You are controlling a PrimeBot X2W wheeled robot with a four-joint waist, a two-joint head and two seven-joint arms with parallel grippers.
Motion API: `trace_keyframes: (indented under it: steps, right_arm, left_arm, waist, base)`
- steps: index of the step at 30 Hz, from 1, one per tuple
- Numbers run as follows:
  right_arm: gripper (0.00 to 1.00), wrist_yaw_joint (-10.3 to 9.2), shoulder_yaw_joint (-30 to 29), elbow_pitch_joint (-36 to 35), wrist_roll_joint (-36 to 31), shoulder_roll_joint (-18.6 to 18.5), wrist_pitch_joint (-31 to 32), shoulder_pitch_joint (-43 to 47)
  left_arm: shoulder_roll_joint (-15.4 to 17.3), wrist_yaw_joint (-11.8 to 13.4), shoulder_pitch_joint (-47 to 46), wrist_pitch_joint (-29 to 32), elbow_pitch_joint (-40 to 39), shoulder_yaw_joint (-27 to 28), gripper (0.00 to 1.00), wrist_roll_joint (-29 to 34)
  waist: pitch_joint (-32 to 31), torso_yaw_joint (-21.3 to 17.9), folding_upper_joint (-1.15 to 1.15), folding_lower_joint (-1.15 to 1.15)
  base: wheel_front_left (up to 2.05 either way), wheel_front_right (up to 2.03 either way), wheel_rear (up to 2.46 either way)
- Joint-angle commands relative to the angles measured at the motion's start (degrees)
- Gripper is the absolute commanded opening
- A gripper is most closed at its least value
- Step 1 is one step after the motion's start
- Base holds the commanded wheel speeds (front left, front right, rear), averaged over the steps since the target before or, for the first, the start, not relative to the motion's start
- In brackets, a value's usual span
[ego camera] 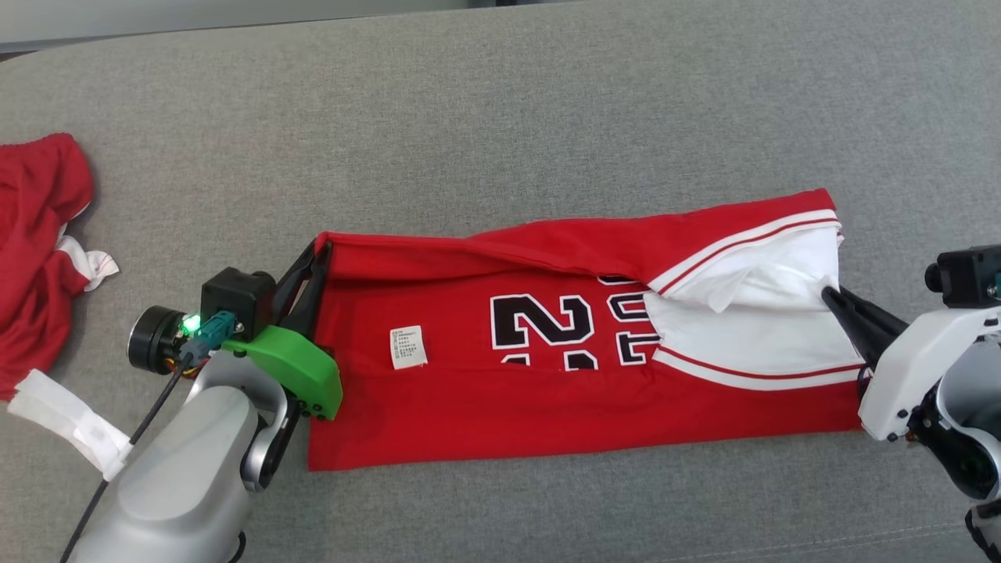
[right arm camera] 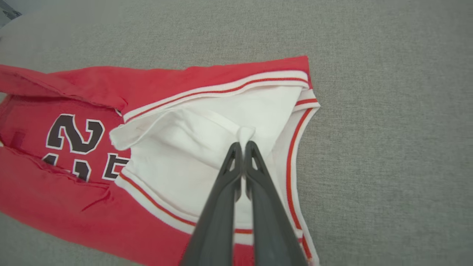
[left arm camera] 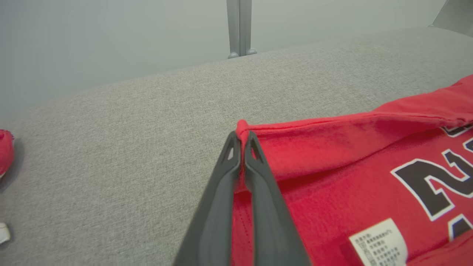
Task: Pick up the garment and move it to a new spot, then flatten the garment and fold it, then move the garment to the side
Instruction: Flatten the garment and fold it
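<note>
Jersey point(ego camera: 547, 414) — "2" (second digit half-hidden)

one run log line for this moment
phase: folding | left gripper: shut on jersey, red corner | right gripper: shut on jersey, white fold | surface: grey cushion

I see a red jersey point(ego camera: 547, 407) with black numbers point(ego camera: 539, 320) edged in white, a white label point(ego camera: 408, 346), and a white panel point(ego camera: 751, 328) at its right end bordered by red-and-white stripes point(ego camera: 751, 374). The cushion point(ego camera: 469, 117) beneath is flecked grey. Far left lies another red cloth point(ego camera: 39, 234) with white trim. My left arm point(ego camera: 203, 438) carries a bright green cover point(ego camera: 301, 375).
</note>
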Motion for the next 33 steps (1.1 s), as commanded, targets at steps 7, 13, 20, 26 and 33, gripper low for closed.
trace_keyframes:
  steps: [7, 13, 20, 26, 33]
  right_arm:
    - [1.0, -0.09, -3.1, -2.0, -2.6, 2.9, 3.0, 5.6]
    - [1.0, -0.09, -5.3, -3.2, -4.1, 4.9, 6.0, 8.1]
    - [1.0, -0.08, -9.5, -5.0, -5.0, 7.4, 7.0, 9.1]
    - [1.0, -0.08, -15.3, -1.8, -8.0, 11.8, 9.2, 5.8]
    - [1.0, -0.08, -18.2, 6.2, -10.8, 15.9, 11.5, -0.9]
  left_arm:
    - [-1.8, -1.5, 4.2, -0.2, -0.2, 4.3, 0.25, 2.1]
    - [-3.8, -2.0, 7.6, -0.2, -1.7, 9.3, 1.0, 3.1]
    - [-6.9, -3.6, 14.5, -0.2, -8.3, 20.3, 1.0, 3.6]
    - [-9.9, -6.2, 19.5, -0.2, -13.8, 29.2, 1.0, 5.6]
    - [-12.3, -8.1, 21.8, -0.2, -17.9, 36.1, 1.0, 10.0]
  waist:
    - [-0.8, 0.4, 0.0, 0.0]
    - [-1.9, 0.4, 0.0, 0.0]
    - [-4.0, 0.6, 0.0, 0.0]
    - [-5.4, 1.0, 0.0, 0.0]
    - [-5.1, 1.9, 0.0, 0.0]
  base:
    - [0.0, 0.0, 0.0]
    - [0.0, 0.0, 0.0]
    - [0.0, 0.0, 0.0]
    - [0.0, 0.0, 0.0]
    - [0.0, 0.0, 0.0]
